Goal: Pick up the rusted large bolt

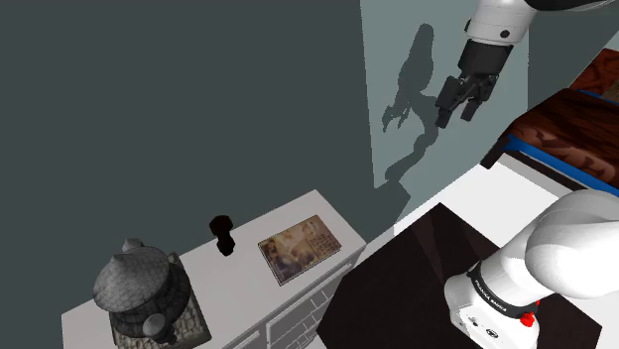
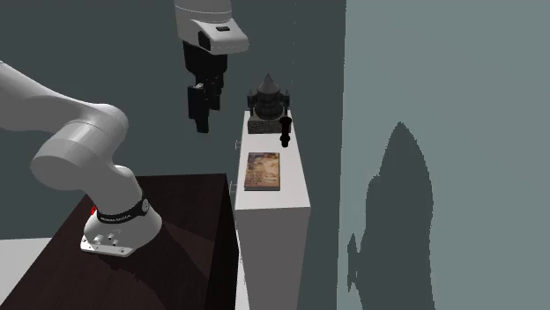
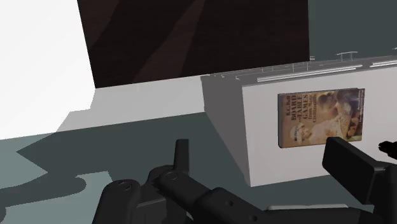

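Observation:
The bolt (image 1: 223, 235) is a small dark piece standing upright on the white cabinet top (image 1: 238, 288), between a grey stone hut model and a flat picture box. In the second exterior view the bolt (image 2: 285, 130) stands just in front of the hut model. My gripper (image 1: 454, 115) hangs high in the air, well away from the cabinet and over the floor beside the stand, open with nothing between its fingers. The gripper (image 2: 201, 121) points downward. In the wrist view the gripper (image 3: 267, 162) is spread wide, and a dark tip that may be the bolt (image 3: 389, 147) shows beside one finger.
A grey stone hut model (image 1: 144, 292) sits at one end of the cabinet and a picture box (image 1: 298, 248) lies flat near the other. The dark stand (image 1: 417, 288) abuts the cabinet's drawer side. A bed (image 1: 570, 129) stands beyond, with a grey-green wall behind the cabinet.

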You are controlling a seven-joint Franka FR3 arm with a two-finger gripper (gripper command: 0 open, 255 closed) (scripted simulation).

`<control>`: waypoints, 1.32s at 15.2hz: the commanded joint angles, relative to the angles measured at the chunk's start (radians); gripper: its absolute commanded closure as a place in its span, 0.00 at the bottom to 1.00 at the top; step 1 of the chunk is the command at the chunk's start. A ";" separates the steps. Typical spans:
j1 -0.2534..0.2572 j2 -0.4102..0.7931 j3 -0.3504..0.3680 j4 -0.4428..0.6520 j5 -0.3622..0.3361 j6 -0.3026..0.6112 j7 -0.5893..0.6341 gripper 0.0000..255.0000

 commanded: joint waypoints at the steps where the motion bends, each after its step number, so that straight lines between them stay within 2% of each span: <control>1: 0.000 0.000 0.000 0.000 0.000 0.000 0.000 0.00; 11: 0.081 0.118 0.194 -0.072 0.136 0.230 0.226 0.00; 20: 0.130 0.347 0.366 -0.019 0.189 0.446 0.428 0.00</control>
